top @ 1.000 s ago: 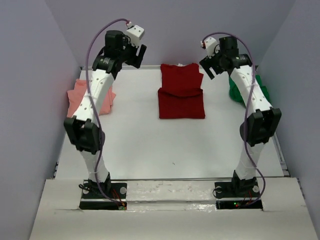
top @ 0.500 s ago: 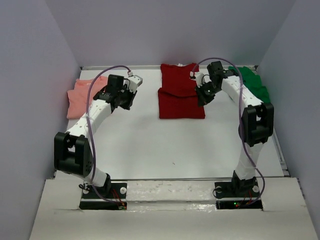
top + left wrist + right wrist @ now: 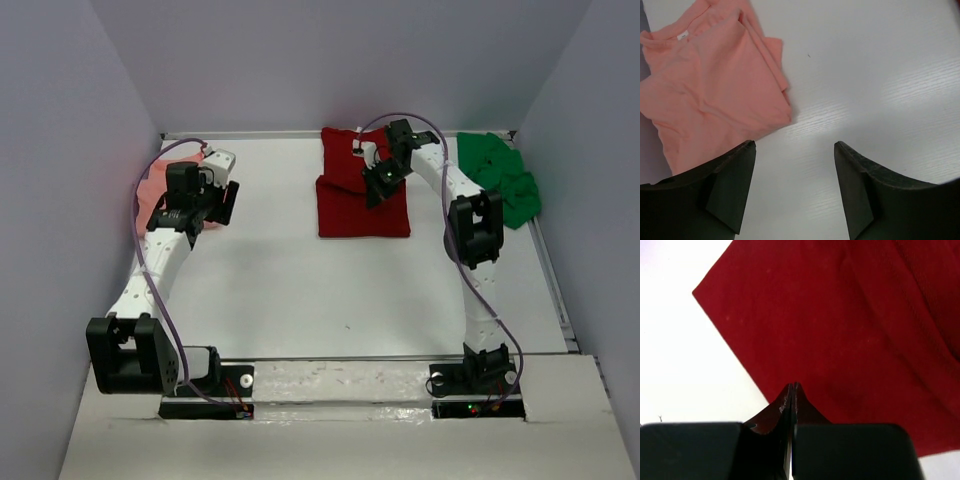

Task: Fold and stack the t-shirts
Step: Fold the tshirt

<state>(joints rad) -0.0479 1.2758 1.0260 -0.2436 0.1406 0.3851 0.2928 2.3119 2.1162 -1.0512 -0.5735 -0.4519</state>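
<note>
Red t-shirt (image 3: 362, 215) is lying part-folded on the worktop (image 3: 330, 290). Your right pincer (image 3: 792, 385) is hovering shut over it, left pincer (image 3: 793, 145) gaping beside the pink t-shirt (image 3: 715, 90). Next you're needing an edge grip.

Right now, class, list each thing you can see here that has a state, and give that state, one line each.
Dark red cloth t-shirt: folded, lying flat.
Salmon pink cloth t-shirt: loosely folded, lying flat.
Bright green cloth t-shirt: crumpled, not folded.
Left claw: open, empty, by the pink t-shirt's edge.
Right claw: shut, over the red t-shirt.
</note>
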